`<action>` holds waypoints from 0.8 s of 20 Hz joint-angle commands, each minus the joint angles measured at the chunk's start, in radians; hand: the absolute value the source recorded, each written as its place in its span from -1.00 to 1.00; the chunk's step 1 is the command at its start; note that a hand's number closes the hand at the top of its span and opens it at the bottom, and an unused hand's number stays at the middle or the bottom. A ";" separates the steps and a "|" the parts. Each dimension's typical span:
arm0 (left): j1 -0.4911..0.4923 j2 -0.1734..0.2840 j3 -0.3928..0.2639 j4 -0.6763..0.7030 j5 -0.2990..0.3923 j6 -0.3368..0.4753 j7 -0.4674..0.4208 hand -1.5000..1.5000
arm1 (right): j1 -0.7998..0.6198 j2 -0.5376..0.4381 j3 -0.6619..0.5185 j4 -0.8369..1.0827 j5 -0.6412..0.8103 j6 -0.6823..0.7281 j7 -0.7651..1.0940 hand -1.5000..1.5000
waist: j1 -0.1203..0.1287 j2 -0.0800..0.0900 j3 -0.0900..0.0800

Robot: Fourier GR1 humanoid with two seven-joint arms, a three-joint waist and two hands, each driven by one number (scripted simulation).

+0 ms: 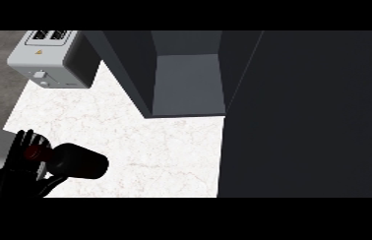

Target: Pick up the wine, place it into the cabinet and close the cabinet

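A white marbled counter [145, 140] fills the view. At its near left corner the left hand [22, 153] seems open beside the dark wine bottle [76, 161]. Beyond stands the open dark cabinet [185, 81], with a toaster [51, 57] far left

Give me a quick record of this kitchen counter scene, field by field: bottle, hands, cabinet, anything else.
wine bottle: dark, standing upright at the counter's lower left
left hand: at the lower left edge, fingers open beside the bottle's neck end
right hand: not in view
cabinet: dark, open, its grey shelf bare
cabinet door: swung open, filling the view's right side
toaster: grey, upper left, apart from the bottle
counter: white marble
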 commanded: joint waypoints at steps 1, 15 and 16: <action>-0.016 -0.017 -0.023 0.121 -0.033 -0.012 -0.058 -1.00 | 0.095 -0.023 0.005 -0.278 -0.021 -0.025 0.105 -1.00 | 0.004 -0.002 -0.002; -0.053 -0.039 -0.055 0.355 0.045 -0.009 -0.287 -1.00 | 0.021 -0.044 -0.056 -0.261 -0.084 -0.011 0.168 -1.00 | 0.023 -0.001 -0.001; -0.093 -0.027 -0.017 0.372 0.045 -0.020 -0.242 -1.00 | 0.057 -0.025 -0.019 -0.239 -0.042 -0.013 0.109 -1.00 | 0.020 -0.001 -0.001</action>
